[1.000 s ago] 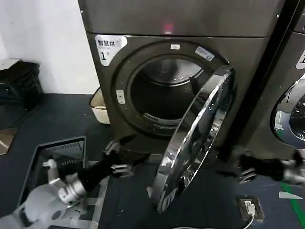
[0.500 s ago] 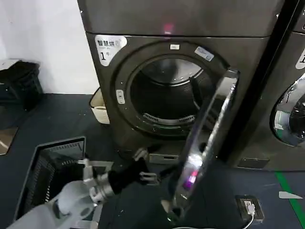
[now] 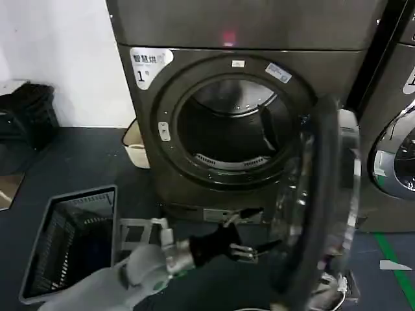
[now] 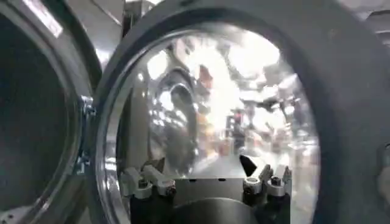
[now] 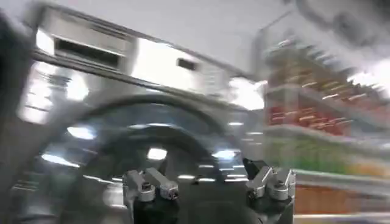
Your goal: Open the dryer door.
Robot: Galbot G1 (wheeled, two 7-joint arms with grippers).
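1. Since the earlier frames your dryer door (image 3: 321, 207) has swung further out on its right-hand hinge: a second ago its chrome face slanted toward the camera, now it stands almost edge-on, and the left arm has followed it rightward.
2. The door stands upright to the right of the open drum mouth (image 3: 227, 126), its long axis vertical and its grey inner rim turned toward the left gripper (image 3: 256, 229).
3. The left gripper sits low in front of the machine, just beside the door's inner face, fingers spread wide and holding nothing (contact with the door can't be judged).
4. The machine with the "1" sticker (image 3: 148, 63) stands on a dark floor (image 3: 84, 155) before a white wall; a grey crate (image 3: 68, 240) lies at lower left and a neighbouring dryer (image 3: 392, 129) stands to the right.
5. The left wrist view looks straight into the door's glass (image 4: 213, 115).
6. In the right wrist view the right gripper (image 5: 210, 182) is wide open and empty, facing a machine front.
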